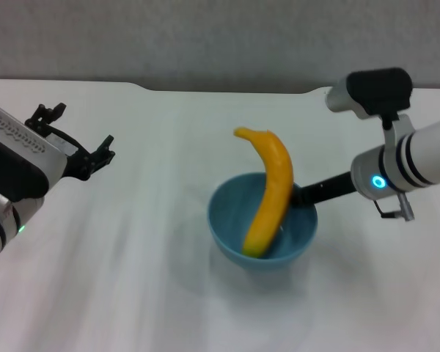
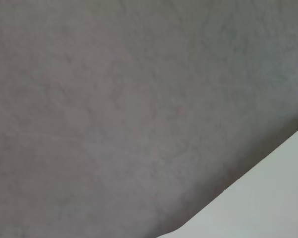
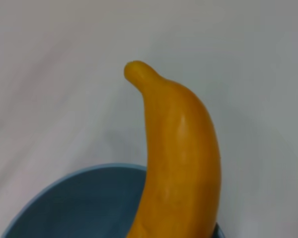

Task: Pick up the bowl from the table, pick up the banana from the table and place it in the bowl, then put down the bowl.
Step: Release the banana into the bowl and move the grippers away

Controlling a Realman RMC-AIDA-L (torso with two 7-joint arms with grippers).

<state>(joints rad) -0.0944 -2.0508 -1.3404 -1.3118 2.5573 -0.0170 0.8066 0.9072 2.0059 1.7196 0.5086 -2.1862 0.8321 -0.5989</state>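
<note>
1. Light-blue, the round glossy bowl (image 1: 262, 233) sits near the middle of the plain white bench (image 1: 132, 279), with the curved yellow-orange banana (image 1: 268, 192) standing steeply inside it, one end at the bottom and the rest leaning over the far rim.
2. At the bowl's right rim is the right gripper (image 1: 302, 195), its dark jaws seemingly clamped on the wall, though the banana hides how tightly. I judge the bowl is not yet fully released.
3. Risk: the banana is longer than the bowl is wide and is top-heavy where it leans, so a jolt on letting go could tip it out.
4. Risk: pulling the jaws away sideways could drag or tilt the bowl.
5. Well apart at the left, the left gripper (image 1: 95, 158) hangs with its jaws spread and holding nothing.
</note>
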